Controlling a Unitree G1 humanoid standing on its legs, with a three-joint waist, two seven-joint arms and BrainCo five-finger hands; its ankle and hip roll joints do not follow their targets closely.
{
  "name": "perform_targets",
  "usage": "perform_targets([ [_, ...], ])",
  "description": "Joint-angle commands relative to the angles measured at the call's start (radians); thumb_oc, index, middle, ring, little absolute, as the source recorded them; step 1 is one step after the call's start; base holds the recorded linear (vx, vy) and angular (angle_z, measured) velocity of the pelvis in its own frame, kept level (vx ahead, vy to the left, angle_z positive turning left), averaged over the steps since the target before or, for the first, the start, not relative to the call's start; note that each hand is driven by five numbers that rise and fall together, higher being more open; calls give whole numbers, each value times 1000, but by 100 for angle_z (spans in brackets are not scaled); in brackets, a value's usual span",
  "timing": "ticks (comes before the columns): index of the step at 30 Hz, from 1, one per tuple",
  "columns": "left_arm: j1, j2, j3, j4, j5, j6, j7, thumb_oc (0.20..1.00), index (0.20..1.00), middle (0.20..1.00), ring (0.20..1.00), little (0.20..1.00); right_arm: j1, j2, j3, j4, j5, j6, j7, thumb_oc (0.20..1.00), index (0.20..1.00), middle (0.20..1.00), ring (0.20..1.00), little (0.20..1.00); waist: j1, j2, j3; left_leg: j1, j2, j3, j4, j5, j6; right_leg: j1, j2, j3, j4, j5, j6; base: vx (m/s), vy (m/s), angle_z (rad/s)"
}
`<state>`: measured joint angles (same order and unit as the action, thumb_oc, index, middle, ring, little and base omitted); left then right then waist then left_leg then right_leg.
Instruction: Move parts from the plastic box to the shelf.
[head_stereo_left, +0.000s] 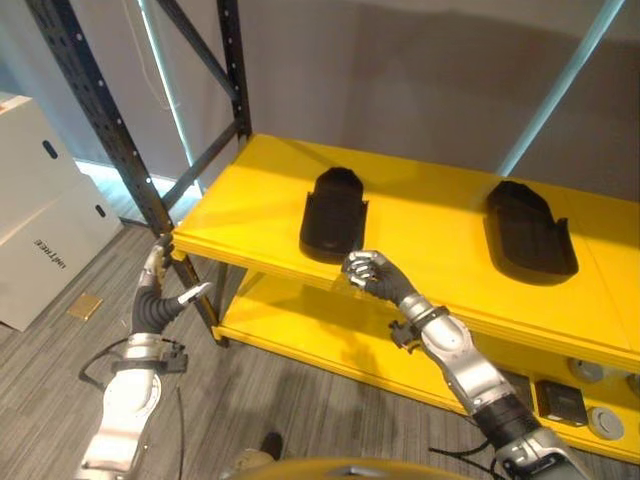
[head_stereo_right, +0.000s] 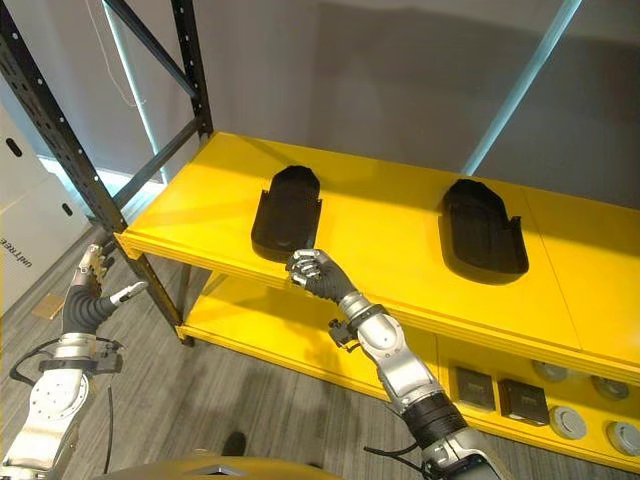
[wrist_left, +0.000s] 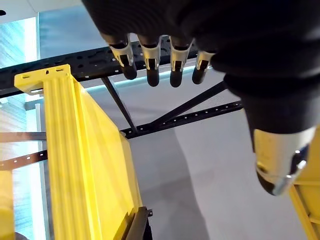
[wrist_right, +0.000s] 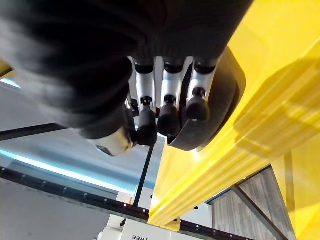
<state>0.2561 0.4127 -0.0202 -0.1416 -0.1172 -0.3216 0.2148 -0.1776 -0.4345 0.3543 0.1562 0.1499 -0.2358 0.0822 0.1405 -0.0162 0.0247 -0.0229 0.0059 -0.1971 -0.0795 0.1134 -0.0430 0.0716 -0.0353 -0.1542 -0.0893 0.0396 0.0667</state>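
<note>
yellow shelf (head_stereo_left: 420, 215) carries two black parts (head_stereo_left: 333, 212) (head_stereo_left: 530, 230) — they look rigid, light, slick, best gripped across the side rims. right hand (head_stereo_left: 368, 273) curled empty by the shelf's front edge; left hand (head_stereo_left: 160, 290) relaxed.

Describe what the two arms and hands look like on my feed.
Both arms are silver-grey metal. Left hand and right hand have silver fingers with dark tips, and a dark ribbed cover runs over the back and wrist of each. A dark band circles the right forearm.
</note>
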Motion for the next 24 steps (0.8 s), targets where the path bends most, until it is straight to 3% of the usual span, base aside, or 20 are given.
perform_targets([
  [1,-73,71,19,16,-12,-45,-6,1000,1000,1000,1000,1000,-107,31,26,2,18,-43,-36,200,200,200,200,200,9,-49,11,23,-9,-7,6,-145,26,10,-26,-13,5,-89,6,-9,-12,5],
  [24,-74,82,-27,-14,-86,-37,-15,1000,1000,1000,1000,1000,-271,100,101,175,-98,-12,-137,200,200,200,200,200,62,-63,26,10,-6,-23,0,-141,27,0,-18,-17,2,-92,1,-1,-2,2],
])
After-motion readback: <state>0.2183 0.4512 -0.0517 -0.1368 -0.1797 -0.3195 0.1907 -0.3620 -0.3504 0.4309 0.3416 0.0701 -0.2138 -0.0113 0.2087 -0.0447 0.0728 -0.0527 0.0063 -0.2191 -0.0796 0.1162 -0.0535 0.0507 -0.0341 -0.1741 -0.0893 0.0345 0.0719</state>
